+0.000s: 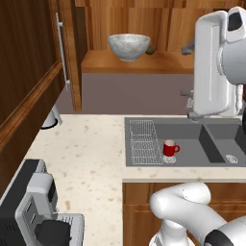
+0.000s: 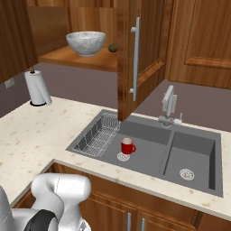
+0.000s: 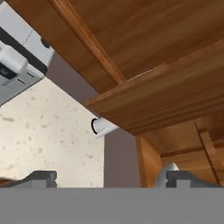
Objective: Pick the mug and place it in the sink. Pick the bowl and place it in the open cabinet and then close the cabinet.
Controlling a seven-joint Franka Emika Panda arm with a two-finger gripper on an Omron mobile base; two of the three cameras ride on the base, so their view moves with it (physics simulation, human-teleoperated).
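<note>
A speckled cream surface (image 1: 91, 153) wraps the corner of this kitchen, under reddish-brown wall cupboards. The sink (image 1: 192, 126) is set into it, and the mug (image 1: 170, 148) already stands upright in the left basin, beside the wire rack (image 1: 144, 142) and just by the round drain. The bowl (image 1: 128, 46) rests on the shelf inside the cabinet (image 1: 134, 62), near the front edge, with a small dark thing just behind it that I cannot identify.

So, by my reckoning, only the closing is left. The door (image 2: 140, 54) stands swung out over the sink's back corner, its long metal bar handle (image 2: 135, 58) running upright along the face. My hand (image 3: 105, 178) is spread wide and holds nothing; it looks up along the door's wooden underside, with the paper towel roll (image 3: 101, 126) beyond.

I judge the door stiff and hinged, light enough to swing but unwilling to go any way save along its arc. The bar is smooth metal, likely slippery, so pushing flat on the panel near the handle side seems surer than pinching the bar. A hard shove could slam it and rattle the bowl.
</note>
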